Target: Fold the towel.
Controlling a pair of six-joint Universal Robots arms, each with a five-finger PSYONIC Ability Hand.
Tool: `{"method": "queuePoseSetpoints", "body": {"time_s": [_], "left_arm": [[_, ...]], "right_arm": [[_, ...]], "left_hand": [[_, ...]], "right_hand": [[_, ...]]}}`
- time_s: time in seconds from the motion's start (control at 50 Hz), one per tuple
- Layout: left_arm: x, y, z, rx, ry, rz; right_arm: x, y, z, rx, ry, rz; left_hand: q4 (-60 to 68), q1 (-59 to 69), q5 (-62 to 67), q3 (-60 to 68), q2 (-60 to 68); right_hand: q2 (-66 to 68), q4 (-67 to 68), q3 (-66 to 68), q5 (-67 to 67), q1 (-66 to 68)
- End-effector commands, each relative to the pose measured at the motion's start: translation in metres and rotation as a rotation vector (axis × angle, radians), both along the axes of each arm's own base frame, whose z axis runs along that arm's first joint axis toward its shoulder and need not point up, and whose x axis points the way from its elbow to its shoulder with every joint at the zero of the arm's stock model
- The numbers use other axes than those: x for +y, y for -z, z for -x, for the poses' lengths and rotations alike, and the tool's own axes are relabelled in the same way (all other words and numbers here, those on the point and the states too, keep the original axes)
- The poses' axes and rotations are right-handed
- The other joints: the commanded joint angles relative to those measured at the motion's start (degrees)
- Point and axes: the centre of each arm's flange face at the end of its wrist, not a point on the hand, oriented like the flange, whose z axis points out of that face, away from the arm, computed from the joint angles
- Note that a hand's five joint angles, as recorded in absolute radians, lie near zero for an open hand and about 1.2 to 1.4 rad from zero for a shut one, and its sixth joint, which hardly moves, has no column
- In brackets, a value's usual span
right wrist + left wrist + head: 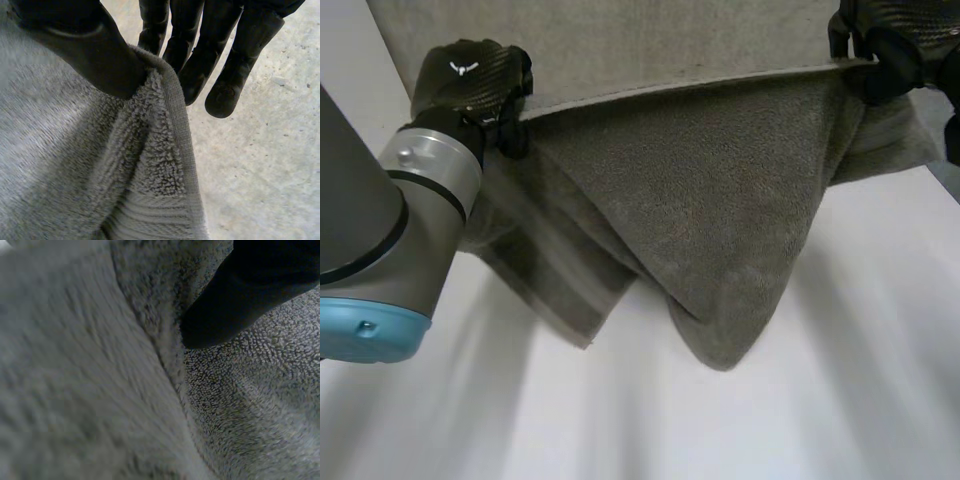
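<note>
The grey terry towel [700,200] is held over the white table [880,400], its upper edge pinched by the left hand [470,80] and right hand [885,45]. If either shallow pinch were lost, a corner would be dropped.

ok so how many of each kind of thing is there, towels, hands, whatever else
towel: 1
hands: 2 (left hand and right hand, each gripping the towel's raised edge)
table: 1
total: 4
</note>
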Motion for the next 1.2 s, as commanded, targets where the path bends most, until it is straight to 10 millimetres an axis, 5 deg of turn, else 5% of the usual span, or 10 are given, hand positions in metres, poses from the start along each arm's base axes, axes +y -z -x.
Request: {"method": "queuePoseSetpoints", "body": {"time_s": [0.02, 0.08, 0.26, 0.36, 0.52, 0.64, 0.88, 0.98, 1.08, 1.2], "left_arm": [[-0.018, 0.04, 0.009, -0.17, 0.047, -0.063], [-0.036, 0.069, 0.009, -0.346, 0.031, -0.094], [-0.093, 0.1, 0.012, -0.541, -0.02, -0.04], [-0.122, 0.058, 0.025, -0.451, -0.064, 0.113], [-0.116, -0.082, 0.02, 0.031, -0.083, 0.413], [-0.109, -0.091, 0.013, 0.136, -0.049, 0.371], [-0.102, 0.037, -0.023, -0.058, -0.1, -0.054], [-0.074, 0.125, -0.041, -0.151, -0.111, -0.219], [-0.054, 0.162, -0.046, -0.242, -0.09, -0.259], [-0.038, 0.188, -0.048, -0.361, -0.053, -0.252]], "right_arm": [[-0.011, 0.039, -0.002, 0.272, -0.004, -0.06], [-0.031, 0.082, -0.016, 0.421, -0.026, -0.131], [-0.073, 0.122, -0.045, 0.484, -0.022, -0.131], [-0.123, 0.067, -0.069, 0.272, 0.122, 0.194], [-0.12, -0.014, -0.061, -0.12, 0.182, 0.493], [-0.093, -0.024, -0.057, -0.144, 0.115, 0.473], [-0.066, 0.095, -0.06, 0.097, -0.161, 0.127], [-0.051, 0.15, -0.046, 0.236, -0.177, -0.031], [-0.019, 0.204, -0.034, 0.408, -0.213, -0.166], [-0.01, 0.222, -0.024, 0.449, -0.201, -0.218]], "left_hand": [[-7.66, -4.29, -16.83, -8.85, -6.98], [-7.66, -4.29, -16.83, -8.85, -6.98], [-7.49, -4.12, -16.67, -8.68, -6.82], [-6.48, -3.12, -15.66, -7.67, -5.81], [-3.31, 0.06, -12.48, -4.5, -2.63], [-3.31, 0.06, -12.48, -4.5, -2.63], [-3.31, 0.06, -12.48, -4.5, -2.63], [-3.46, -0.09, -12.63, -4.65, -2.78], [-3.46, -0.09, -12.63, -4.65, -2.78], [-3.46, -0.09, -12.63, -4.65, -2.78]], "right_hand": [[4.35, 3.08, 3.62, 3.15, 3.68], [4.35, 3.08, 3.62, 3.15, 3.68], [4.35, 3.08, 3.62, 3.15, 3.68], [4.35, 3.08, 3.62, 3.15, 3.68], [4.35, 3.08, 3.62, 3.15, 3.68], [4.35, 3.08, 3.62, 3.15, 3.68], [4.35, 3.08, 3.62, 3.15, 3.68], [4.35, 3.08, 3.62, 3.15, 3.68], [4.35, 3.08, 3.62, 3.15, 3.68], [4.35, 3.08, 3.62, 3.15, 3.68]]}}
